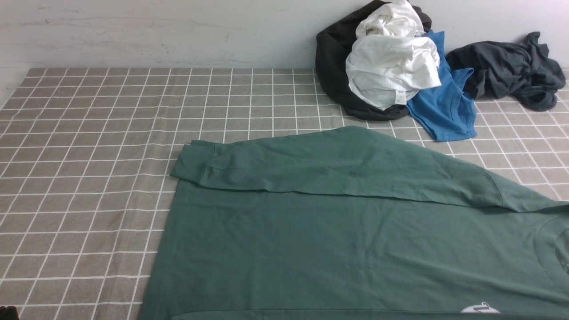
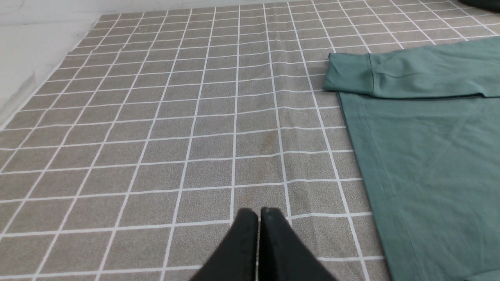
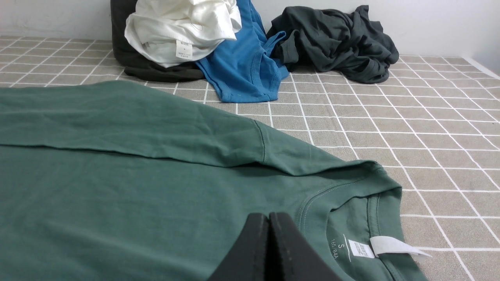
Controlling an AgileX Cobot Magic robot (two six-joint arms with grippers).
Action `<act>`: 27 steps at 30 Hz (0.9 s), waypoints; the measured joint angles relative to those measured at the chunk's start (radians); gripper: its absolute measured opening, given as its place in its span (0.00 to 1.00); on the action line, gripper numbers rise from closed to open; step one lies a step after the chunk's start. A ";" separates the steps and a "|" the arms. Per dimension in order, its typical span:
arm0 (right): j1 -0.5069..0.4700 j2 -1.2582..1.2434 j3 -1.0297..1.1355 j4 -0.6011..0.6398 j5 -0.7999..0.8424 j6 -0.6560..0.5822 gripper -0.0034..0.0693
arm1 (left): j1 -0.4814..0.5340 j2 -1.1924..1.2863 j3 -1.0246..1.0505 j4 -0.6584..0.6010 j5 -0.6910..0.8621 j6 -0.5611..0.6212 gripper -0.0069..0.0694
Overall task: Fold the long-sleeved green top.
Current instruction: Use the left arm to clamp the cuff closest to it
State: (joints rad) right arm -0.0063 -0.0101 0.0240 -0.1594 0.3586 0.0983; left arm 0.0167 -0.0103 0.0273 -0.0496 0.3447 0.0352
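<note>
front view: green long-sleeved top [image 1: 355, 249] is laid flat on the checked tablecloth [image 1: 89, 155], toward the robot's right, w/ one sleeve [image 1: 311, 164] folded across the body and its cuff [image 1: 191, 162] at the left edge. the top's near and right parts are cut off by the frame. a white mark [image 1: 480, 308] is only half shown. a dark bit [image 1: 6, 312] in the near-left corner can't be identified.

grippers are shown only in wrist views, tips only. left gripper [image 2: 258, 212] is seen closed, fingers pressed together w/ nothing between, over bare cloth near the top's edge. right gripper [image 3: 268, 216] is likewise closed on nothing, over the top's body just beside the neckline [image 3: 332, 195]; contact w/ fabric can't be told. a neck label [image 3: 361, 248] is mostly too small to read.

by the back wall, a black garment [image 1: 331, 66] is largely hidden under a white garment [image 1: 391, 71]; a blue t-shirt [image 1: 444, 106] is partly covered too. a dark grey garment [image 1: 506, 71] is bunched beside them.
</note>
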 joint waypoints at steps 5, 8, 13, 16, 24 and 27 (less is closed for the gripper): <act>0.000 0.000 0.000 -0.019 0.000 0.000 0.03 | 0.000 0.000 0.000 -0.107 -0.002 -0.035 0.08; 0.000 0.000 0.000 -0.033 0.000 0.000 0.03 | 0.000 0.000 0.000 -0.288 -0.017 -0.111 0.08; 0.000 0.000 0.000 -0.036 0.000 0.001 0.03 | 0.000 0.000 0.000 -0.652 -0.062 -0.231 0.08; 0.000 0.000 0.000 -0.019 0.000 0.000 0.03 | 0.000 0.000 0.000 -0.805 -0.067 -0.239 0.08; 0.000 0.000 0.002 0.159 -0.025 0.001 0.03 | 0.000 0.000 0.000 -0.871 -0.085 -0.224 0.08; 0.000 0.000 0.003 0.330 -0.072 0.001 0.03 | 0.000 0.000 0.000 -0.875 -0.078 -0.175 0.08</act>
State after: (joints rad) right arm -0.0063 -0.0101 0.0268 0.1711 0.2867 0.0990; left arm 0.0167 -0.0103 0.0273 -0.9244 0.2666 -0.1403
